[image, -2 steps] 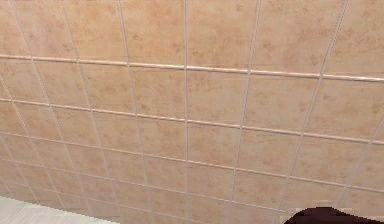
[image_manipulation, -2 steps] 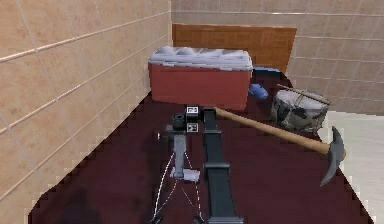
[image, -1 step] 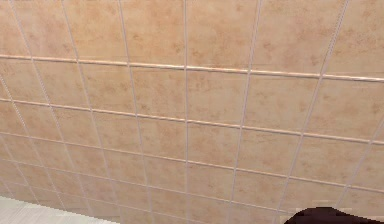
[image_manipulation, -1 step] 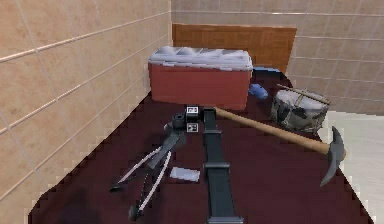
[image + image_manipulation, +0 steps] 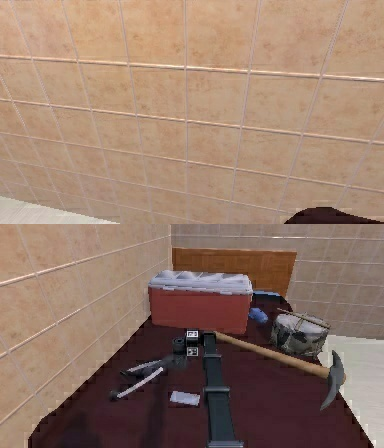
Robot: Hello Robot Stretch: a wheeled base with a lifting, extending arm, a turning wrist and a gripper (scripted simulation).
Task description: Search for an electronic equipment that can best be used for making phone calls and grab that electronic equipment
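Nearest in the arm side view: a dark maroon bed (image 5: 280,414), set against a tan tiled wall (image 5: 60,314). Up from the bottom edge, the arm (image 5: 216,399), a dark square bar. Just left of that bar, flat on the bed, a small grey slab (image 5: 184,398), possibly the phone, too small to name with certainty; lies apart from the fingers. Farther out, the hand (image 5: 122,384), thin fingers (image 5: 150,366) angled toward the view's left over bare bed; holds nothing; cannot tell whether parted or together. Beyond, a long wooden-handled tool (image 5: 270,354) with a dark head, slanting across the bed toward the view's right. Behind it a grey-white drum (image 5: 300,332), and left of that a red box (image 5: 198,309) under a pale lid, with a blue thing (image 5: 260,315) between the two. Farthest, a brown panel (image 5: 240,262). In the forward view, more tan tiling and a dark maroon patch (image 5: 330,215) at the bottom right.
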